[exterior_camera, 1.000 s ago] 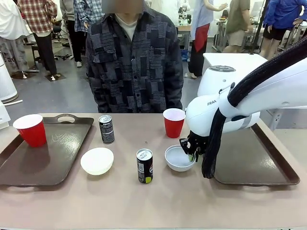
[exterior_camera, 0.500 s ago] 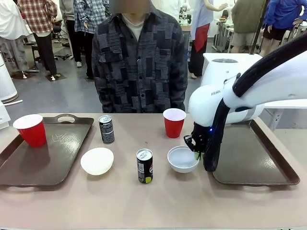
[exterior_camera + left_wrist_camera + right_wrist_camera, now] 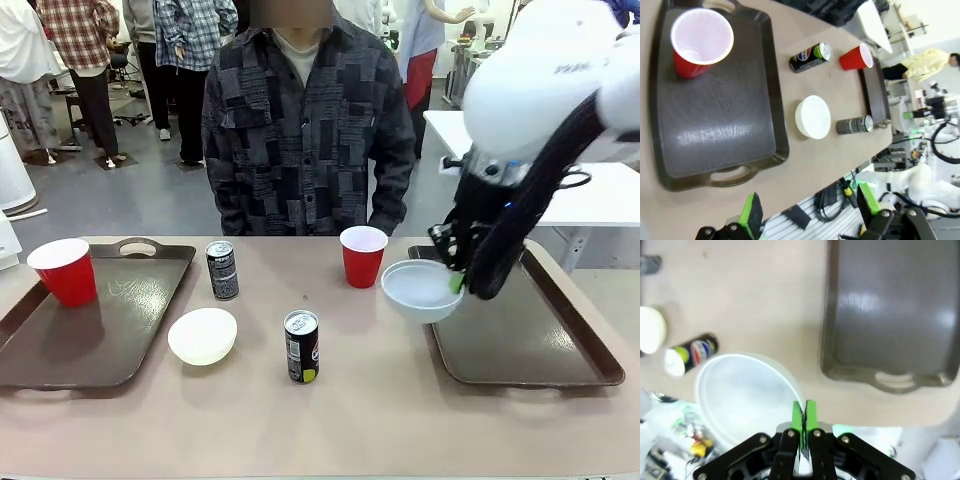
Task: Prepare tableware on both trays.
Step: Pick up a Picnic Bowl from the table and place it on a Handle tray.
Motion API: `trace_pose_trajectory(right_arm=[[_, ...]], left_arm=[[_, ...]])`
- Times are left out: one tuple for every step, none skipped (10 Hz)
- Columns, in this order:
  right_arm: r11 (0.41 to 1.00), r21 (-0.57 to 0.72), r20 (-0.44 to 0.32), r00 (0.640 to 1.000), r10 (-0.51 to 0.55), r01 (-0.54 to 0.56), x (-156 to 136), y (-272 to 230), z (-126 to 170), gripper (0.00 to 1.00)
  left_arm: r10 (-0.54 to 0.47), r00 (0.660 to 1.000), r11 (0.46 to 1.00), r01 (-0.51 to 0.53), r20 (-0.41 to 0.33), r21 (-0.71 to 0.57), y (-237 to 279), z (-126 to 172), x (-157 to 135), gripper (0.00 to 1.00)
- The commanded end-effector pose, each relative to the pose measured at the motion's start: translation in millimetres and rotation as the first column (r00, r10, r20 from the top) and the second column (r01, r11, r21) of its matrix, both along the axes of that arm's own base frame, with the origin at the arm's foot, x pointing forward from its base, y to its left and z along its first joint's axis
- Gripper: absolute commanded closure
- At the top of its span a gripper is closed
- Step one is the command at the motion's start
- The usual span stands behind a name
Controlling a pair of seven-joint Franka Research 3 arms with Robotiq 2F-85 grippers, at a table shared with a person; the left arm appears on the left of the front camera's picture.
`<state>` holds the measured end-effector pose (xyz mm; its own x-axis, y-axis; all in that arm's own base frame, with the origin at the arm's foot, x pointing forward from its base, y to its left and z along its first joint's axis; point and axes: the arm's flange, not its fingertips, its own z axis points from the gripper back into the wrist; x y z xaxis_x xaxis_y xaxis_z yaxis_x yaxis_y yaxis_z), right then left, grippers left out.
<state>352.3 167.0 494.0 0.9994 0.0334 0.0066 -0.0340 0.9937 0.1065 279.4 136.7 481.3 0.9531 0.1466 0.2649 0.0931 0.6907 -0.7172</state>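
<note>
R arm: right end effector (image 3: 455, 278) is closed on the rim of the held bowl (image 3: 420, 288). In wrist view the green pads (image 3: 796, 417) are pinched nearly together w/ the rim between them. Held bowl is up off the table (image 3: 350, 420), mouth up, slight tilt. In front view it hangs at the left rim of the right tray (image 3: 520, 335). Can't tell exactly whether it's over the tray or over bare table.

L arm: left end effector (image 3: 809, 209) is wide open w/ nothing between its fingers. It hovers high over the near side of the table, by the handle end of the left tray (image 3: 715, 125).

Rest of tableware:
- tray cup (image 3: 65, 270): upright on left tray, far-left corner.
- loose cup (image 3: 362, 255): upright on table, far middle, between the trays, just beside held bowl in front view.
- second bowl (image 3: 202, 335): mouth up on table, just right of left tray, apart from its rim.
- far can (image 3: 222, 270): upright on table, near left tray's far-right corner.
- near can (image 3: 301, 346): upright mid-table, between second bowl and held bowl, touching neither.

Person (image 3: 305, 130) stands at the far side of the table, facing it.
</note>
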Motion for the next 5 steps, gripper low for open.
trace_pose_trajectory(right_arm=[[0.999,0.032,-0.014,1.000,0.013,-0.012,-4.4,-14.9,8.3,1.00],[0.999,0.025,-0.055,0.998,-0.031,0.033,-0.9,-14.9,4.2,1.00],[1.000,0.006,0.003,1.000,-0.004,0.004,-7.4,-9.2,12.4,1.00],[1.000,0.006,0.003,1.000,-0.004,0.004,-7.4,-9.2,12.4,1.00],[1.000,0.005,-0.012,1.000,-0.017,0.017,-8.6,-15.8,13.5,0.96]], left_arm=[[0.000,1.000,1.000,0.000,0.009,-0.005,-0.1,-1.7,-1.7,0.00],[0.000,1.000,1.000,0.000,0.009,-0.005,-0.1,-1.7,-1.7,0.00],[0.000,1.000,1.000,0.000,0.009,-0.005,-0.1,-1.7,-1.7,0.00],[0.000,1.000,1.000,0.000,0.009,-0.005,-0.1,-1.7,-1.7,0.00],[0.000,1.000,1.000,0.000,0.009,-0.005,-0.1,-1.7,-1.7,0.00]])
